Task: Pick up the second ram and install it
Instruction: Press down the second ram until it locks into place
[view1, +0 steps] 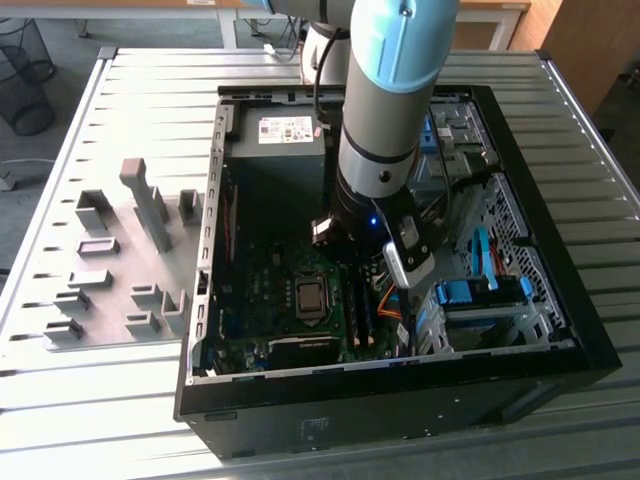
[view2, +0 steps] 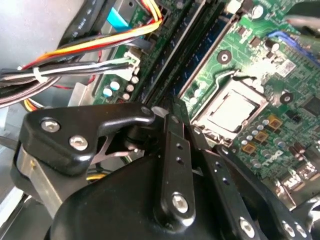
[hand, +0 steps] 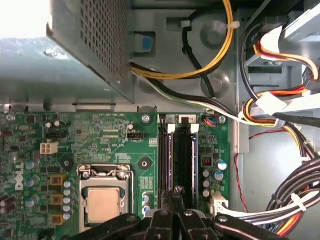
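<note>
My gripper (hand: 175, 194) is low inside the open computer case (view1: 560, 330), over the near end of the two long memory slots (hand: 178, 160) on the green motherboard (hand: 110, 145). Its black fingertips (view2: 167, 111) are pressed together, so it is shut, and no stick stands between them. In the second wrist view a thin blue-green strip (view2: 201, 54), the second ram as far as I can tell, lies edge-on along one slot. Whether the tips touch it is hidden. The white slot latches (hand: 171, 128) sit at the far end.
The processor socket (hand: 102, 202) lies beside the slots. Bundled yellow, orange and black cables (hand: 295, 200) run on the other side. A metal power supply box (hand: 75, 55) fills the far end. Grey holder blocks (view1: 150, 205) stand on the table at the exterior view's left.
</note>
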